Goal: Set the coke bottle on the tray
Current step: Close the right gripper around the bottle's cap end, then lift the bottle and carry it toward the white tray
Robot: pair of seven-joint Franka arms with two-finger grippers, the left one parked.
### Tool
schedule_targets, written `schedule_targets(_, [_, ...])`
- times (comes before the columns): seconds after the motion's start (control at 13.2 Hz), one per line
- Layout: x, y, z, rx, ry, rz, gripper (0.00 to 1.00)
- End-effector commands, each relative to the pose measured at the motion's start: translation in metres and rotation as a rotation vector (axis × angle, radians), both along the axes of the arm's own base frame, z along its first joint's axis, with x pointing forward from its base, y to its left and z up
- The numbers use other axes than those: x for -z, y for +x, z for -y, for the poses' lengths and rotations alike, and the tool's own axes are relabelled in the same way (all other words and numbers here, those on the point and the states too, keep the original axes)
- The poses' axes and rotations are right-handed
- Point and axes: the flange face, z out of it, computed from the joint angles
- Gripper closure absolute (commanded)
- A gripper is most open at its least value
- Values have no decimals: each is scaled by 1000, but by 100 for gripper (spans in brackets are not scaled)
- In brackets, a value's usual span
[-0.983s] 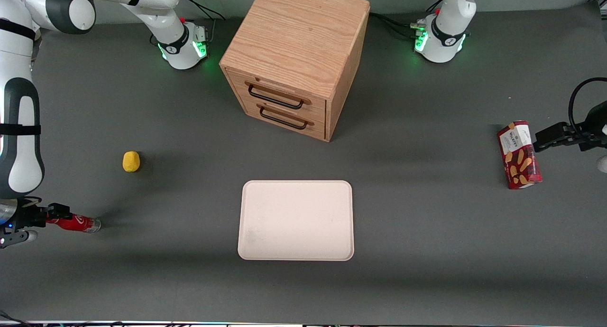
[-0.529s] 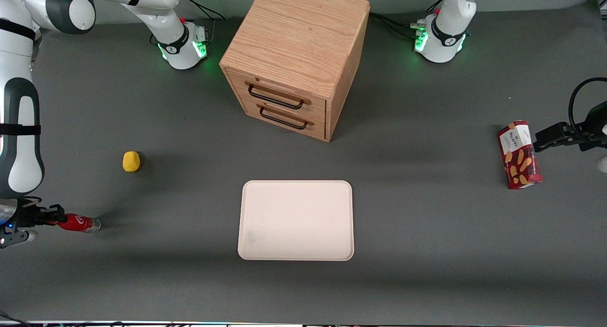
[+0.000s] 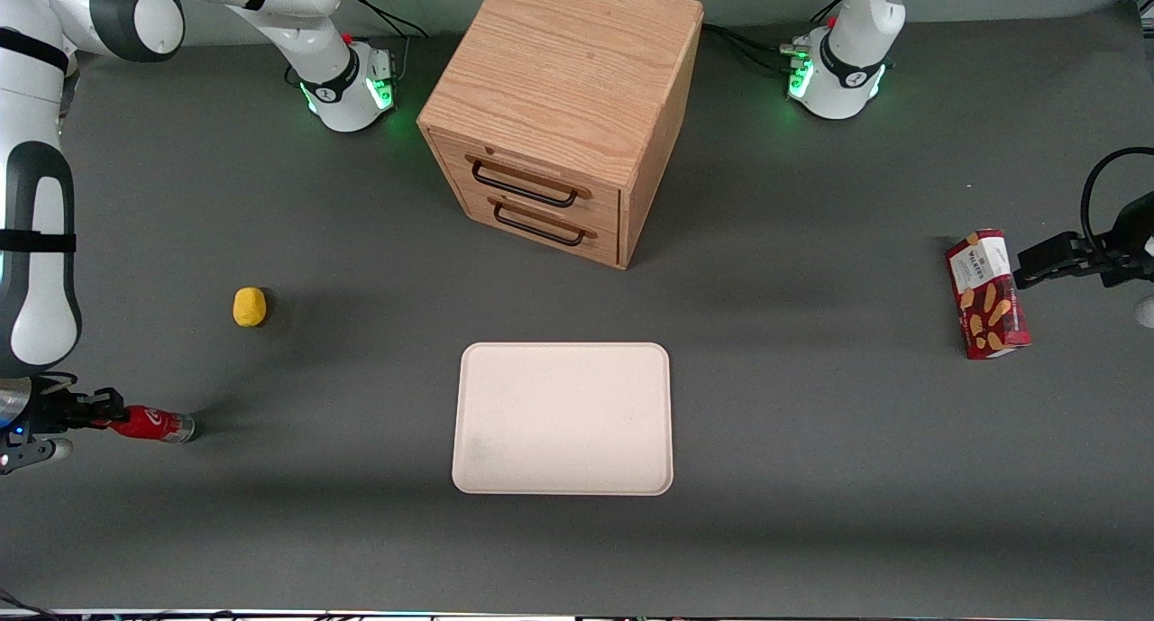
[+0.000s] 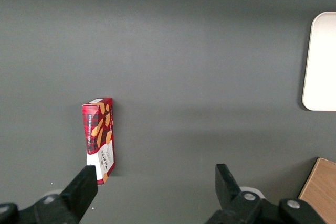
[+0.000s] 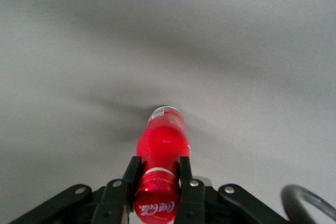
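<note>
Clenched on the bottle (image 5: 159, 182) near its cap, my gripper (image 3: 101, 414) sits low at the working arm's end of the table (image 3: 811, 531), near its front edge. Bottle hangs upright, well apart from the tray. Held that far from the base, it could swivel or slip during the carry.

Even overhead light, soft shadows, sharp
</note>
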Motion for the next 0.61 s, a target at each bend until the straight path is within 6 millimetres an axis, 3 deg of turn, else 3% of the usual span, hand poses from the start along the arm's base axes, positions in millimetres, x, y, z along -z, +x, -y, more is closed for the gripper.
schedule_targets(0.0, [-62, -2, -23, -9, 18, -21, 100])
schedule_targets(0.23, [-113, -2, -60, 32, 1, -95, 100])
schedule_targets(0.53, [-184, -10, -145, 51, -30, -113, 100])
